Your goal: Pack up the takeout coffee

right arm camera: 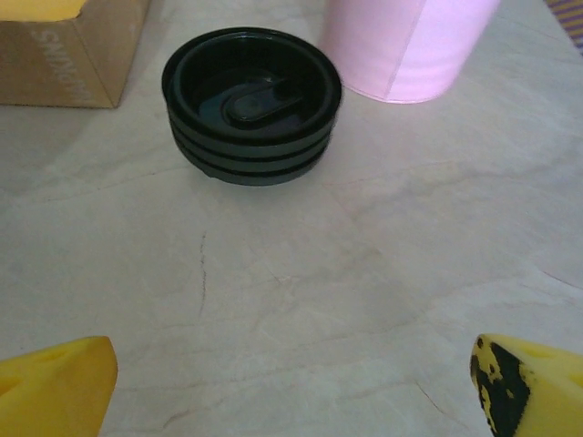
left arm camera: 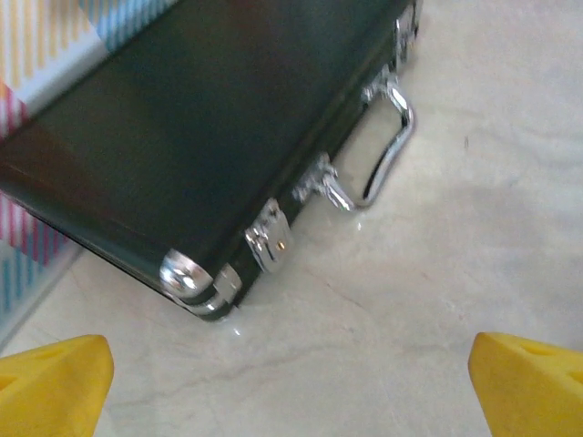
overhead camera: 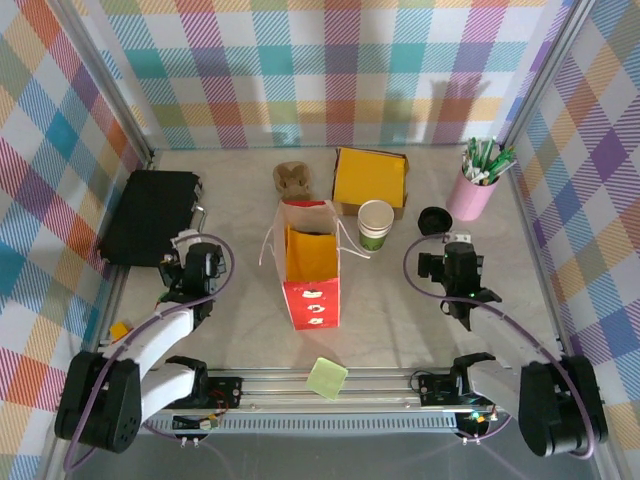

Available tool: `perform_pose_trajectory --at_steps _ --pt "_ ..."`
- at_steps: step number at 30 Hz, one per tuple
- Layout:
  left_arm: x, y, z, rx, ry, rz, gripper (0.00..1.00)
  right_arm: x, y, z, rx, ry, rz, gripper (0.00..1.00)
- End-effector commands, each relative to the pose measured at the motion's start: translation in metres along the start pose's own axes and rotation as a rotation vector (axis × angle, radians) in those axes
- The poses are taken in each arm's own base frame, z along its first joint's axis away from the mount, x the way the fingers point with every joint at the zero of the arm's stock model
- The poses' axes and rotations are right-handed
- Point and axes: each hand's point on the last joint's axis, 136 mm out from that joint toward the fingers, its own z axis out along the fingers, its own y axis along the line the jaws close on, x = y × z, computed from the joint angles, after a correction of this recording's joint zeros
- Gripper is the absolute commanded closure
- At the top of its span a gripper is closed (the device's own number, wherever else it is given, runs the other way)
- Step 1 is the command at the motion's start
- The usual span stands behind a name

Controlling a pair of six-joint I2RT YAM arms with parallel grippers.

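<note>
Green-printed paper cup [overhead camera: 376, 224] near red bag [overhead camera: 311, 290], box [right arm camera: 64, 55] lettering illegible, left gripper [left arm camera: 291, 387], right gripper [right arm camera: 291, 387] both spread wide

Top camera looks down from the near edge over the pale marbled table [overhead camera: 395, 305]; low, close wrist cameras share its black metal-cornered case [left arm camera: 200, 137], left, and round black lid [right arm camera: 251, 100], right

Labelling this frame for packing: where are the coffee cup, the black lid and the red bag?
coffee cup [overhead camera: 376, 222], top external view, its open mouth.
black lid [right arm camera: 251, 102], right wrist view, its recessed centre.
red bag [overhead camera: 311, 301], top external view, its red front panel.
</note>
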Motion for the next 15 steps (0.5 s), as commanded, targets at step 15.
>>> perform_pose_trajectory --at_steps 15 --pt "-0.021 -0.068 0.042 0.280 -0.260 -0.058 0.00 -0.059 0.021 0.056 -0.215 -0.268 0.012 0.01"
